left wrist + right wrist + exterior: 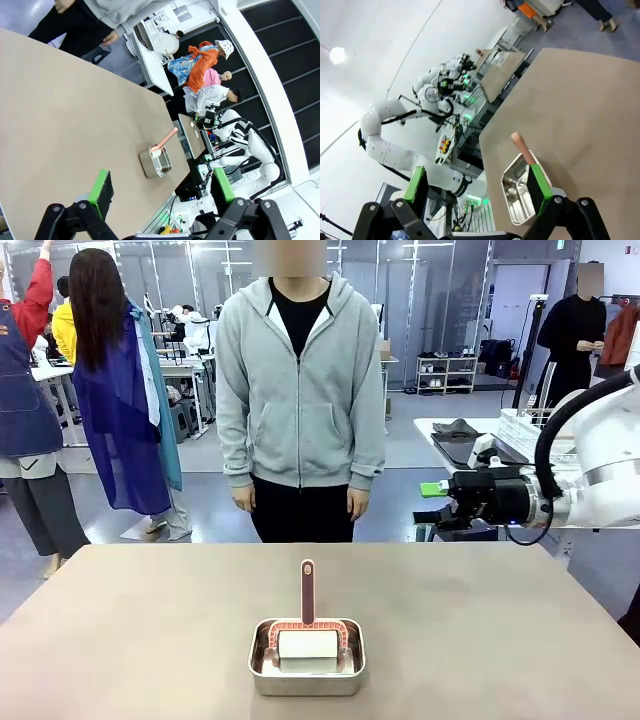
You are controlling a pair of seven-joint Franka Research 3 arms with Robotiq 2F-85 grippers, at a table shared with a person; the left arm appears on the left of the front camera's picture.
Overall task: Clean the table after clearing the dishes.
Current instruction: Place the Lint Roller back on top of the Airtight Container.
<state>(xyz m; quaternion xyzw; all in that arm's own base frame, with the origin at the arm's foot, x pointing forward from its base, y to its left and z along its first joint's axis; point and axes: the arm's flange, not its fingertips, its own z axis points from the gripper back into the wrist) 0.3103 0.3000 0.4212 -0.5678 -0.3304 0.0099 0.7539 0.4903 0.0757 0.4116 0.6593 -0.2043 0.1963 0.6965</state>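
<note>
Front view suggests the clearing is done, since the table (130, 640) carries no dishes, just a steel pan (307, 672) holding a pink-handled roller (307, 592), while wiping remains: the right gripper (432, 502) hangs spread and empty, as does the left gripper (162, 192).

No text, label, brand or number can be read anywhere (the table (150, 640), the steel pan (306, 672) and the roller (307, 640) in it carry no legible print, nor does the person's grey hoodie (300, 380))
</note>
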